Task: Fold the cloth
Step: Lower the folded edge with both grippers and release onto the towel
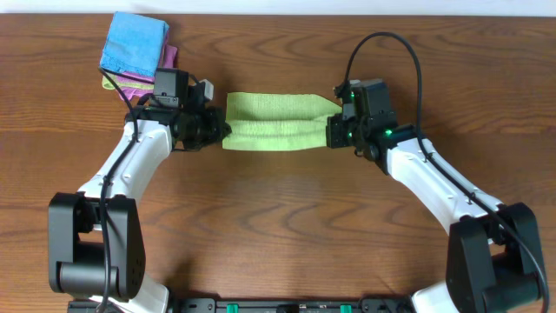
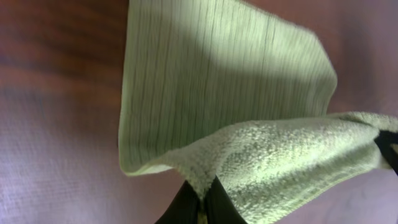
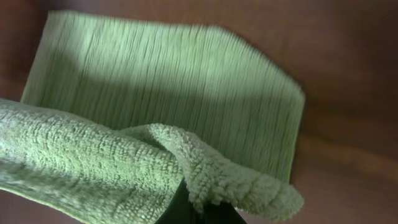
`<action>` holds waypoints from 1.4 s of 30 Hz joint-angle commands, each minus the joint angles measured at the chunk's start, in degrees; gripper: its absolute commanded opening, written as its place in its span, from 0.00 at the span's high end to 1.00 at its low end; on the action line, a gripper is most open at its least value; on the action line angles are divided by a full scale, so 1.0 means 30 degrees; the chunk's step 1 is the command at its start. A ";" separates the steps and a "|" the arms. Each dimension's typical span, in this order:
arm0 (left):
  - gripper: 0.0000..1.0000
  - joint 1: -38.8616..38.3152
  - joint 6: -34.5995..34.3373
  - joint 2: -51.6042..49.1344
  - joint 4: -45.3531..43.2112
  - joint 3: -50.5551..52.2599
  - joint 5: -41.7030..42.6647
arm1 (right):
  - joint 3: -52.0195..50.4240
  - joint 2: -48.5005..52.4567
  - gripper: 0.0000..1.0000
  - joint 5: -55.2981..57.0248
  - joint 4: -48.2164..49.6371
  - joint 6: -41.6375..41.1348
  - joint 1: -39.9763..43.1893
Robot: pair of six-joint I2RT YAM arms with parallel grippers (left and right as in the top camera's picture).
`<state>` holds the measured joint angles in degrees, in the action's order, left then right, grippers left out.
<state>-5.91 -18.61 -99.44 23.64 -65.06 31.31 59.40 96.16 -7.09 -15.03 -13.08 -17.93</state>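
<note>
The lime-green cloth lies between my two grippers on the wooden table, its near edge lifted and rolled back over the flat part. My left gripper is shut on the cloth's left near corner; in the left wrist view the black fingers pinch the fluffy edge. My right gripper is shut on the right near corner; in the right wrist view the fingers sit under the terry fold, with the ribbed flat part behind.
A stack of folded cloths lies at the back left: a bright blue cloth on top, a purple cloth beneath, with a green edge showing. The stack lies close behind my left arm. Brown wooden table all round.
</note>
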 commanded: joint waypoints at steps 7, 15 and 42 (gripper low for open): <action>0.94 -0.0036 -0.1690 -0.0772 -0.3993 0.0029 -0.2667 | 0.1588 0.2149 0.99 0.2302 0.1195 0.0175 -0.0153; 0.94 -0.0036 -0.2637 -0.2943 -0.6834 0.0000 -0.3147 | 0.4386 0.4779 0.99 0.3162 0.0969 0.0969 -0.0044; 0.94 -0.0044 -0.3869 -0.5821 -1.0149 -0.0503 -0.4058 | 0.4561 0.7220 0.98 0.4452 0.3694 0.1311 0.0131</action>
<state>-6.55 -30.22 -116.05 -6.74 -65.06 23.16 72.05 116.81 2.42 -4.21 -9.98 -17.98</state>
